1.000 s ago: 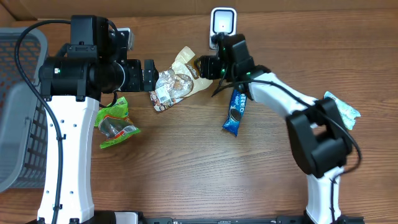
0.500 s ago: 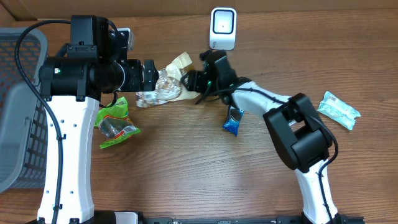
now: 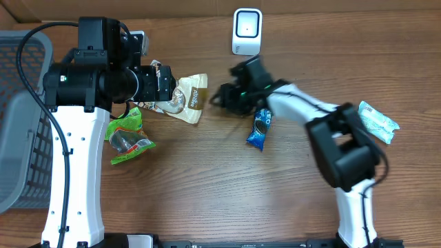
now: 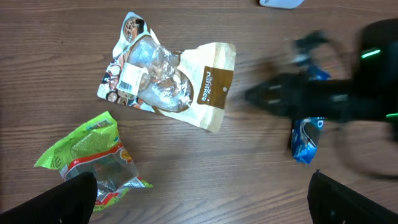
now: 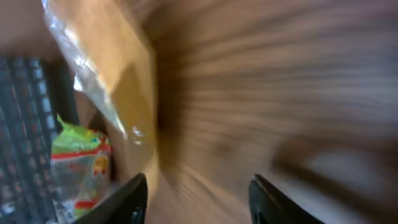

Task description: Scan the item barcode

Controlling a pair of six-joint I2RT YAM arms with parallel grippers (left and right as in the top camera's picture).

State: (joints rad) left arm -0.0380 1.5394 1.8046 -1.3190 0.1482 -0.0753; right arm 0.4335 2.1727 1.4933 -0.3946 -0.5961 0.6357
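A big brown desk (image 3: pixel 207 200) fills the room in front of me, with a grey basket (image 3: pixel 17 158) at its left end. The left arm (image 3: pixel 76 158) is a thick white thing, and the right arm (image 3: pixel 348 155) reaches in from the other side. The snack bag (image 4: pixel 168 81) lies flat on the desk between them, under the left arm's camera, and nobody holds it. The left fingers (image 4: pixel 74 199) are spread wide with nothing in them. The right fingers (image 5: pixel 134 199) are apart too, empty, and point at the bag from just beside it. They look blurry from the other camera. The white scanner (image 3: pixel 247 31) stands at the back of the desk, well apart from the bag. A green bag (image 3: pixel 127 136) sits near the left arm, and a blue cookie pack (image 3: pixel 260 127) lies under the right arm. The little white barcode label (image 4: pixel 132 76) faces up. I think the bag could slip, because it is shiny and floppy. It could fold over the label, and then the scanner would not read it. The two arms are close and might bump, or the right one might knock the cookie pack.
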